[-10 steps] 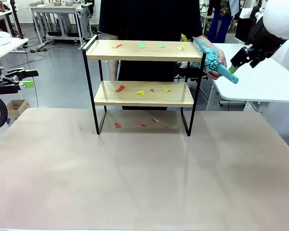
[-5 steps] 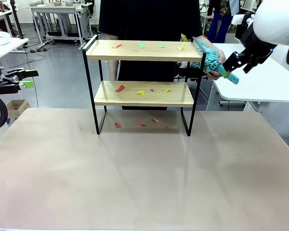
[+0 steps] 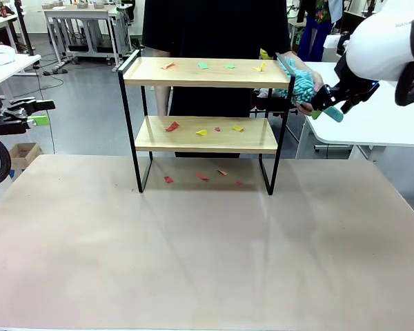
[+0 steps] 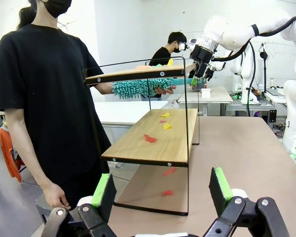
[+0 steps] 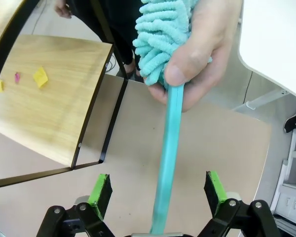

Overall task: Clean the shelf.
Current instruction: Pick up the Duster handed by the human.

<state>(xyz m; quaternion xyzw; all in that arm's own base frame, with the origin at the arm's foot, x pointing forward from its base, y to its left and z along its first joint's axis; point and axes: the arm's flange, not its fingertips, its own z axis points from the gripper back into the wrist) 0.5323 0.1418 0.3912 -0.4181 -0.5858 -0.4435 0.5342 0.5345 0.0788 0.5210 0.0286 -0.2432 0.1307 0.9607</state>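
Shelf [image 3: 203,72] stands at the far middle of the table [image 3: 207,276], its two wooden boards in the black frame squarely facing you, with a person in a black top right behind it. Coloured paper scraps [image 3: 203,66] lie scattered on the top board, more on the lower board, and a few red ones on the table between the frame's feet. At the shelf's right end, level with the top board, the person's hand [image 3: 305,103] holds out a teal duster [image 3: 300,83], fluffy head toward the shelf and handle pointing at your right arm. Your right fingers [image 3: 322,103] are at that handle's free end. From the right wrist view you see the handle [image 5: 168,148] running up the middle between the two green pads [image 5: 101,190], with a clear gap on each side, so these fingers are spread and not gripping it, while the hand [image 5: 207,54] pinches the handle just below the head. The lower board [image 5: 44,98] with its yellow and pink scraps lies off to one side there. Your left fingers [image 3: 40,105] hang beyond the table's left edge, well apart from the shelf, spread wide with nothing between them, as the left wrist view [image 4: 102,190] confirms, looking along the shelf [image 4: 153,140] from its end.
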